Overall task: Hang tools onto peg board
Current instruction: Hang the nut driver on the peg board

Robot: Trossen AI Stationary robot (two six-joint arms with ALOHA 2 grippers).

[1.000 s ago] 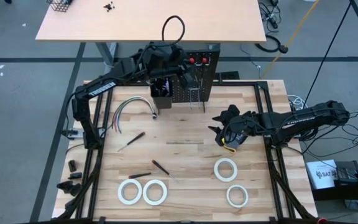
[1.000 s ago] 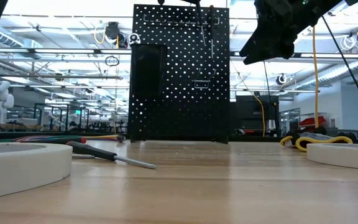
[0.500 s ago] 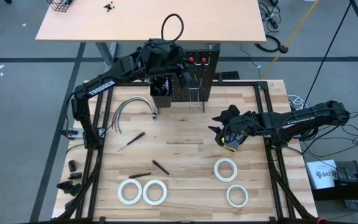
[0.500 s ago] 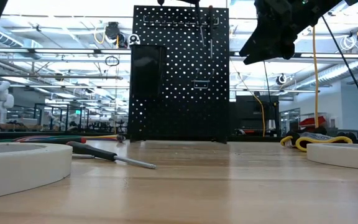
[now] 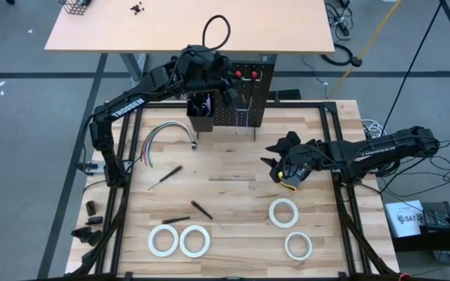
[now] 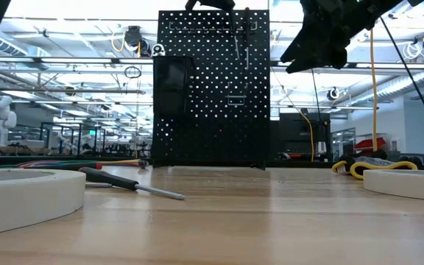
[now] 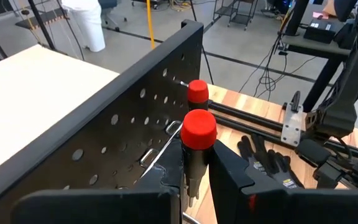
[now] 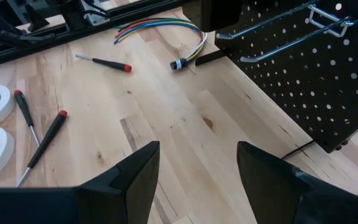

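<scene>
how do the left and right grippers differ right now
The left gripper is up at the top edge of the peg board, shut on a red-capped screwdriver. The right gripper hovers over the tabletop, open and empty. Both have dark fingers.

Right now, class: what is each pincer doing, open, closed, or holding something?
Left pincer: closed on a red-capped screwdriver at the peg board.
Right pincer: open, empty, above the table.
</scene>
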